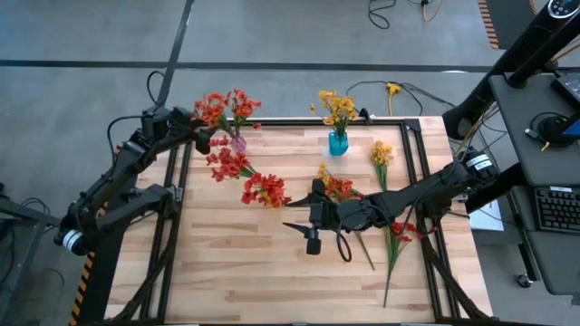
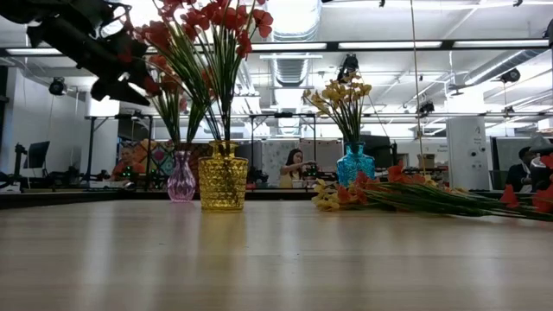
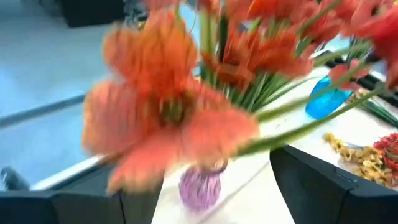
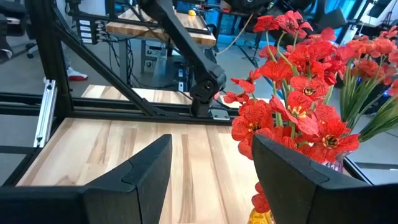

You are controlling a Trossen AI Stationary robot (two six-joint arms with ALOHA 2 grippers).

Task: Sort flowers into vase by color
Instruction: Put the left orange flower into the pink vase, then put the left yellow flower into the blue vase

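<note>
A pink vase (image 2: 181, 182) and a yellow vase (image 2: 223, 183) at the table's far left each stand upright and hold red-orange flowers (image 1: 227, 109). A blue vase (image 1: 338, 143) at the far middle holds yellow flowers (image 1: 337, 107). Loose flowers (image 1: 391, 231), both red and yellow, lie flat on the table at the right. My left gripper (image 3: 199, 180) is open at the blossoms above the pink vase (image 3: 200, 186). My right gripper (image 4: 211, 146) hovers open over the table's middle, beside the yellow vase's red blossoms (image 4: 298, 118), with nothing between its fingers. My left gripper stands open with a red-orange blossom (image 3: 168, 118) close in front of its fingers. The blossom's green stem (image 3: 298, 130) runs above one finger. I cannot tell whether a finger touches the flower.
A black frame rail (image 1: 299, 122) runs along the table's far edge. Bare wood (image 1: 254, 281) lies along the near side. A loose yellow sprig (image 1: 381, 156) lies to the right of the blue vase. People sit in the room beyond the table (image 2: 294, 168).
</note>
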